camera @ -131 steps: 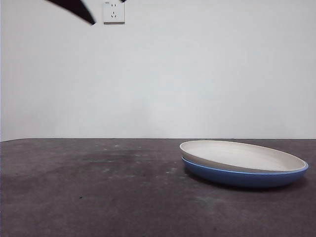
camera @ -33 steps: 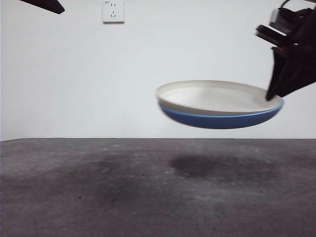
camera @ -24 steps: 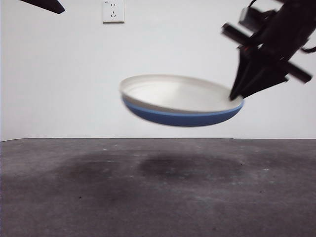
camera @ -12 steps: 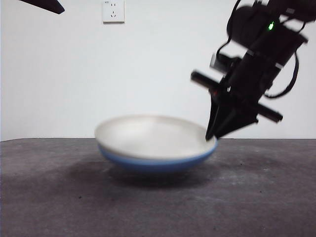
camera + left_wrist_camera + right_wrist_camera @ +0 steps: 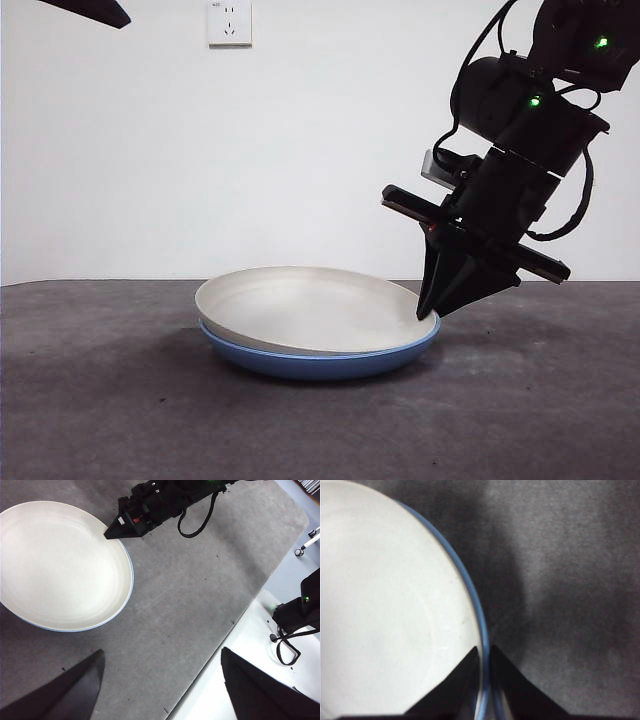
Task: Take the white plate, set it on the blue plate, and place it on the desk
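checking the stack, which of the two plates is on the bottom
The blue plate is underneath, resting on the desk. The white plate nests inside it, so only the blue rim and underside show. The right claw is shut on both rims together.

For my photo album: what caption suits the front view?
Right gripper clamps the rims of the white plate and blue plate, resting on the desk.
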Robot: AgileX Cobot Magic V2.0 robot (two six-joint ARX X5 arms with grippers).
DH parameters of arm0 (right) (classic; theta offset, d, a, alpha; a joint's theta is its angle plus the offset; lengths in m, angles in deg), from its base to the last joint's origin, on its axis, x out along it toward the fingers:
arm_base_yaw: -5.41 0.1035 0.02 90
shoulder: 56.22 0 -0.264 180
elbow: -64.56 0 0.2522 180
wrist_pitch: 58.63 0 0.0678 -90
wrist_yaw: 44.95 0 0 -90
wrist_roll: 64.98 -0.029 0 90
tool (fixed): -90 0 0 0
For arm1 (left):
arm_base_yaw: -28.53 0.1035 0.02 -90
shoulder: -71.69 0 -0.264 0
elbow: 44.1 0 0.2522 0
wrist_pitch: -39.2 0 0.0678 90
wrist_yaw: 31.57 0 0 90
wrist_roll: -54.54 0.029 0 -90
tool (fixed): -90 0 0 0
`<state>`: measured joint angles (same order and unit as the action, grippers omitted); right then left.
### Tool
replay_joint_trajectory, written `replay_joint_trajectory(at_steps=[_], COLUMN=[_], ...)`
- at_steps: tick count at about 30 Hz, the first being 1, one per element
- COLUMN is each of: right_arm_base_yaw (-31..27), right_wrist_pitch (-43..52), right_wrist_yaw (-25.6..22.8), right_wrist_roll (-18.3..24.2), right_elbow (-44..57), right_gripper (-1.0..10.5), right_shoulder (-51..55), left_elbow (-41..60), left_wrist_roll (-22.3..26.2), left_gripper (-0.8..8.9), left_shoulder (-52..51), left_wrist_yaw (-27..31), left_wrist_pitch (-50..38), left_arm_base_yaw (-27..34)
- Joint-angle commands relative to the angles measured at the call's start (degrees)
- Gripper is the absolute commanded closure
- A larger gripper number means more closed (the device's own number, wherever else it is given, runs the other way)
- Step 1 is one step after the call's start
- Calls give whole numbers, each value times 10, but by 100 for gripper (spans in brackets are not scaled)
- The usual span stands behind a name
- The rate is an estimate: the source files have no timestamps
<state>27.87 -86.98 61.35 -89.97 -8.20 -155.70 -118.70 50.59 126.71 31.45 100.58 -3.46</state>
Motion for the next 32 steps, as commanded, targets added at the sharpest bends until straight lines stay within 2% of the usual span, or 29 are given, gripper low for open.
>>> replay_joint_trajectory(at_steps=[1, 3, 6, 8, 16, 22, 32], right_arm_base_yaw=[3, 3, 3, 3, 3, 3, 10], right_wrist_pitch=[8, 6, 4, 4, -12, -41, -170], right_wrist_yaw=[2, 1, -2, -2, 0, -3, 2], right_wrist_roll=[-10, -10, -10, -12, -11, 8, 99], right_elbow=[-11, -11, -11, -11, -11, -11, -11], right_gripper=[935, 919, 769, 719, 699, 667, 668], right_shoulder=[-13, -13, -13, -13, 11, 80, 270], left_elbow=[-5, -5, -5, -5, -5, -5, -5], left_wrist_roll=[2, 0, 0, 0, 1, 1, 1], left_gripper=[440, 440, 440, 440, 440, 440, 440], left_shoulder=[4, 4, 4, 4, 4, 4, 4], left_wrist_yaw=[-2, -2, -2, -2, -2, -2, -2], left_wrist_pitch=[-5, -5, -4, -4, -4, -4, -4], left_arm_base_yaw=[-3, -3, -3, -3, -3, -3, -3])
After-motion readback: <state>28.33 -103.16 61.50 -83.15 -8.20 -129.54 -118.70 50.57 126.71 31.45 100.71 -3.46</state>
